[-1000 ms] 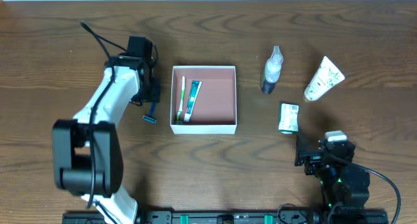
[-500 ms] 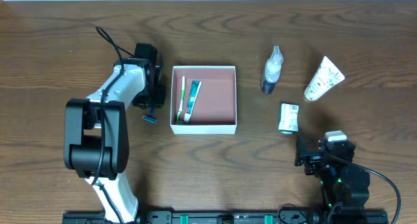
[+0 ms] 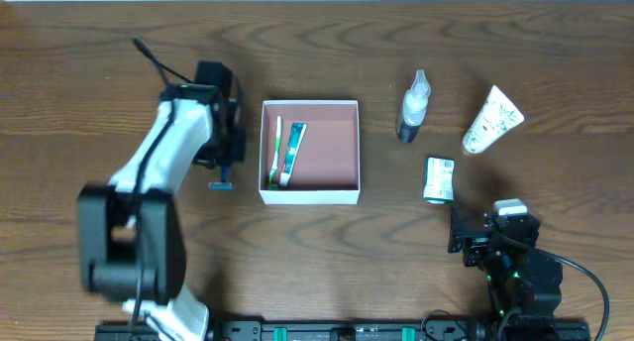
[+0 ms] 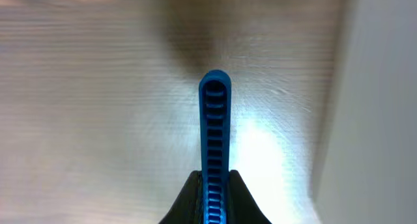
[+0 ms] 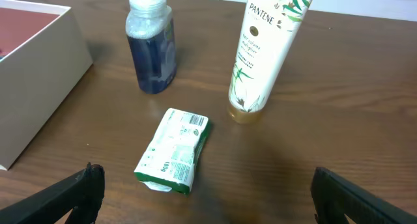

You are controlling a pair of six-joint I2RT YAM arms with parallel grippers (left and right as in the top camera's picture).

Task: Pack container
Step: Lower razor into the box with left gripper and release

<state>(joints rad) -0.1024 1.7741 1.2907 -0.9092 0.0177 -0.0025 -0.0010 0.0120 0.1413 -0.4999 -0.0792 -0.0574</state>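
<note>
The container (image 3: pixel 309 193), a square white-walled box with a pinkish-brown floor, sits mid-table and holds a toothbrush (image 3: pixel 276 151) and a toothpaste tube (image 3: pixel 291 151). Just left of it, my left gripper (image 3: pixel 226 155) is shut on the handle of a blue razor (image 3: pixel 220 178). In the left wrist view the ribbed blue razor handle (image 4: pixel 214 133) sticks out between the closed jaws of that left gripper (image 4: pixel 214 198), with the container's white wall (image 4: pixel 381 107) to the right. My right gripper (image 5: pixel 215 201) stands open and empty at the near right, its fingers wide apart.
A spray bottle (image 3: pixel 413 108) with dark liquid, a white Pantene tube (image 3: pixel 492 120) and a green-and-white packet (image 3: pixel 439 178) stand right of the container. The packet (image 5: pixel 174 150) lies just ahead of the right gripper.
The left jaws have closed on the razor's handle, and the razor has shifted slightly left and straightened. The right arm has not moved.
</note>
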